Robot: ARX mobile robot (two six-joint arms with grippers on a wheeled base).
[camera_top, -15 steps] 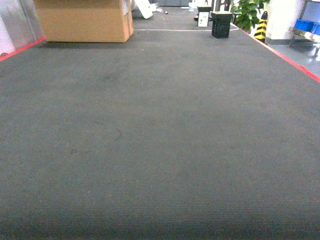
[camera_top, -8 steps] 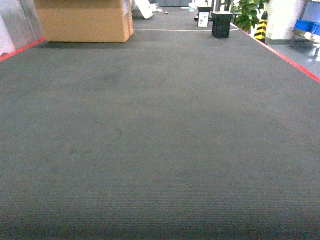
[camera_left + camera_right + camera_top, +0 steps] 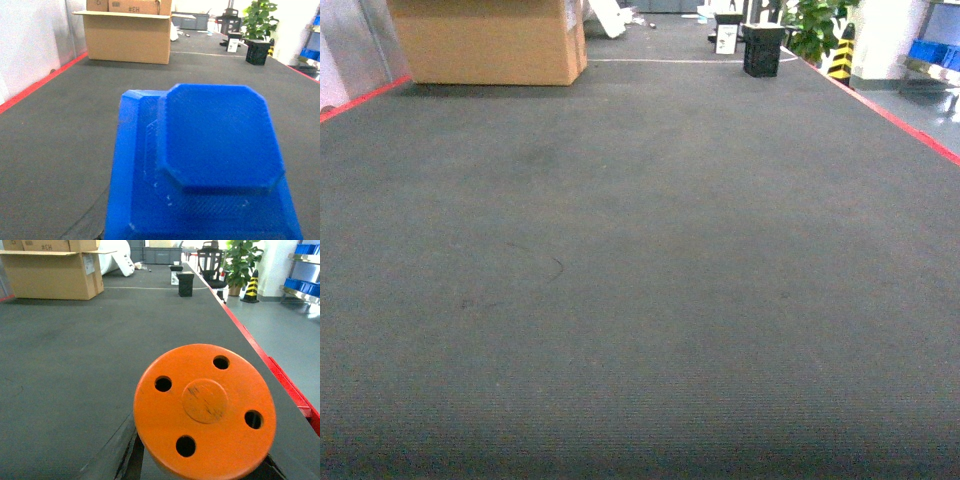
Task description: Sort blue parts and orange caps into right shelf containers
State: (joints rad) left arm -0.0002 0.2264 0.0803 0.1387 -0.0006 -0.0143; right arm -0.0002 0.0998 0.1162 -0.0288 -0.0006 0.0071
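A blue part (image 3: 215,135), a stepped flat block with cut corners, fills the lower left wrist view close to the camera and hangs above the dark carpet. My left gripper is shut on it, and only a dark finger edge (image 3: 92,220) shows beside it. An orange cap (image 3: 205,407), a round disc with several holes, sits between the dark fingers (image 3: 117,452) of my right gripper, which is shut on it. The right shelf containers (image 3: 932,50) are blue crates on a metal rack far off at the right, also seen as blue crates (image 3: 302,287). Neither arm shows in the head view.
Dark carpet (image 3: 640,260) stretches ahead, bordered by red lines (image 3: 910,125). A large cardboard box (image 3: 490,40) stands far left. A black bin (image 3: 763,50), a potted plant (image 3: 815,25) and a yellow-black cone (image 3: 841,55) stand at the far right.
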